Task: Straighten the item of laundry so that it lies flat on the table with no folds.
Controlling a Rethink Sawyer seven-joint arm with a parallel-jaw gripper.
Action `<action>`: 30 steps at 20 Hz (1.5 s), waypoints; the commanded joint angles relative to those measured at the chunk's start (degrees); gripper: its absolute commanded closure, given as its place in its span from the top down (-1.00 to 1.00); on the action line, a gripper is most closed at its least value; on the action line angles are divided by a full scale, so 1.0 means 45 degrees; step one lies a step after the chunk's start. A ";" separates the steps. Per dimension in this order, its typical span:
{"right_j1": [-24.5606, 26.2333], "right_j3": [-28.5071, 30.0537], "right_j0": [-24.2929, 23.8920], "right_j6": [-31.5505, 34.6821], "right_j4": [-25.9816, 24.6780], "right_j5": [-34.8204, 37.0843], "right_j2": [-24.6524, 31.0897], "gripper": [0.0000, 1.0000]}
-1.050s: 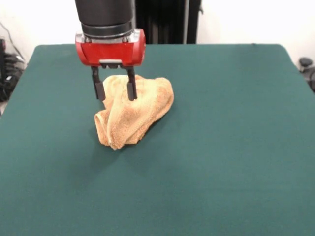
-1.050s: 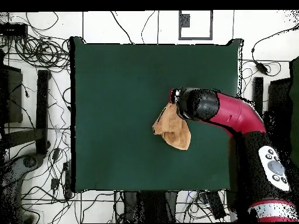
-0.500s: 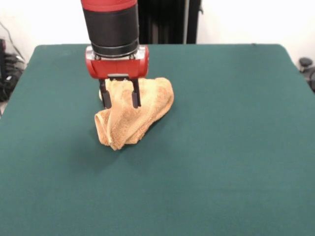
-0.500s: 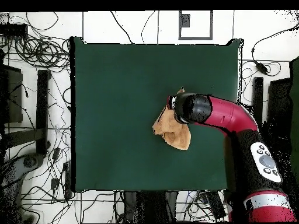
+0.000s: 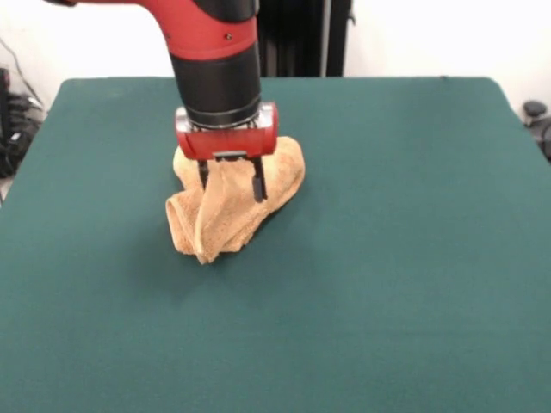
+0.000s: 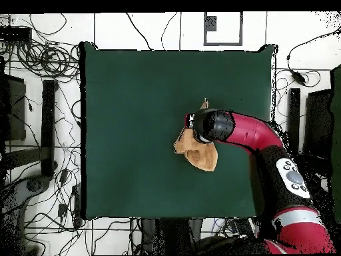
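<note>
Table [image 5: 413, 258]: green cloth, mostly bare.
Arm [image 5: 215, 60]: red and black, coming down from above.
Towel [image 5: 219, 224]: tan, bunched in folds (not flat), left of the table's middle.
Gripper [image 5: 231, 179]: fingers spread, straddling the towel's top fold.

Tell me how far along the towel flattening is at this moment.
Nothing looks done: the towel is a bunched, folded heap on the green table. In hand: the pincer is down on the heap's upper part, fingers apart, straddling a ridge of cloth, not visibly clamped. Left: gripping an edge, then pulling every fold flat.
</note>
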 commanded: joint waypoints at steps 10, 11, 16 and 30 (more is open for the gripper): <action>0.0707 0.0645 -0.0053 -0.0814 -0.0897 -0.1318 0.1898 -1.00; 0.0732 0.0660 -0.0097 -0.0838 -0.0887 -0.1364 0.1949 -1.00; 0.0783 0.0704 -0.0189 -0.0831 -0.0922 -0.1682 0.2100 -1.00; -0.0598 0.0607 0.0825 0.0367 -0.0521 0.0669 0.1365 -1.00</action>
